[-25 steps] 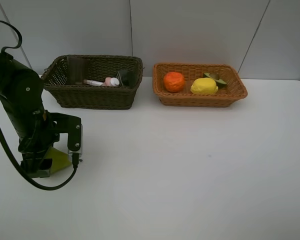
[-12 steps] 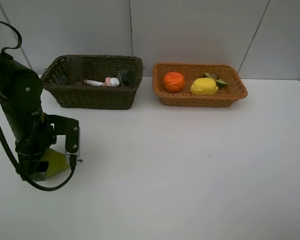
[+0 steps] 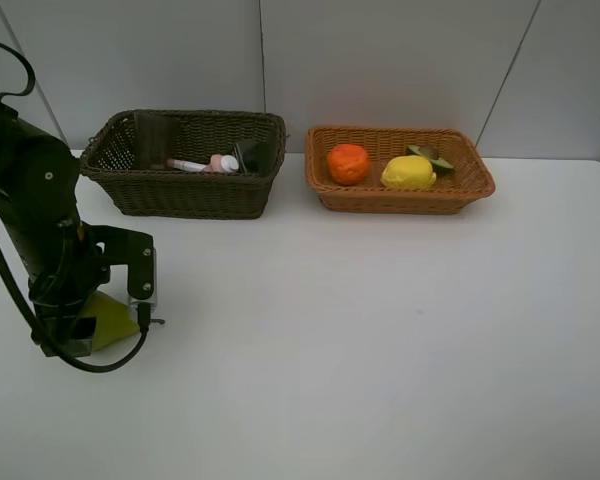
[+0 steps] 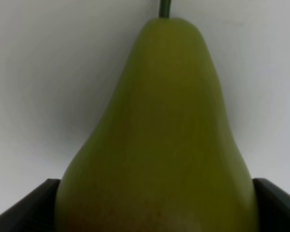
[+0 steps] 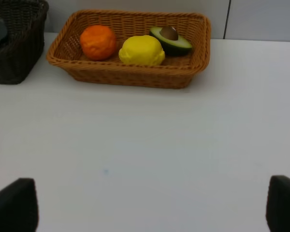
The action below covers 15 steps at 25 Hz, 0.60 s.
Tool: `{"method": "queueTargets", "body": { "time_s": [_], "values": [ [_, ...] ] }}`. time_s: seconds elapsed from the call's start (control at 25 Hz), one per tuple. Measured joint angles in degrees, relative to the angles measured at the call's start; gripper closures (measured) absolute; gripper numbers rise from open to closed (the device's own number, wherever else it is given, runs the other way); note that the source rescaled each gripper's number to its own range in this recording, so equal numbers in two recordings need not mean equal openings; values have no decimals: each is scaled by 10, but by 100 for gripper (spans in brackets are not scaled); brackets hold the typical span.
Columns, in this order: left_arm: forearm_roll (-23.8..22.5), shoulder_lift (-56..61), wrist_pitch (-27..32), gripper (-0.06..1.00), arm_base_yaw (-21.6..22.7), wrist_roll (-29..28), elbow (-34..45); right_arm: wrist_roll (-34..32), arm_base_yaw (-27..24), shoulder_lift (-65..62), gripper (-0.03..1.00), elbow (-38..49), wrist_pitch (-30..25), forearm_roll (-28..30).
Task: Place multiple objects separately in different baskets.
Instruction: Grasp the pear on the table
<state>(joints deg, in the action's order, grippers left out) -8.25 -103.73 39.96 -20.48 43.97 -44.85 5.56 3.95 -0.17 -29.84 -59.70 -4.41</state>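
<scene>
A green pear (image 3: 108, 320) lies on the white table at the left. My left gripper (image 3: 78, 338) is down over the pear with its jaws wide open. In the left wrist view the pear (image 4: 157, 140) fills the gap between the two dark fingers (image 4: 31, 205). The dark brown basket (image 3: 185, 195) holds a pink bottle (image 3: 223, 163), a white marker (image 3: 185, 165) and a dark pump bottle (image 3: 252, 155). The tan basket (image 3: 400, 198) holds an orange (image 3: 348, 163), a lemon (image 3: 408, 172) and an avocado half (image 3: 432, 156). My right gripper (image 5: 147, 205) stands open over bare table, out of the high view.
Both baskets stand side by side at the back of the table against the grey wall. The left arm's black cable loops down by its gripper.
The left arm has shifted a little to the left over the pear. The baskets and what lies in them have not moved.
</scene>
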Motion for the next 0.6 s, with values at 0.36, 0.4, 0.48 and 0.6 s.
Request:
{"method": "queueTargets", "body": {
  "time_s": [0.36,0.4,0.48,0.6],
  "values": [
    [4,-12,4,2,0,0,0,0,0,0,-3,0,0,0],
    [4,-12,4,2,0,1,0,0,0,0,-3,0,0,0],
    [4,-12,3,2,0,1,0,0,0,0,-3,0,0,0],
    [4,-12,3,2,0,1,0,0,0,0,-3,0,0,0]
  ]
}}
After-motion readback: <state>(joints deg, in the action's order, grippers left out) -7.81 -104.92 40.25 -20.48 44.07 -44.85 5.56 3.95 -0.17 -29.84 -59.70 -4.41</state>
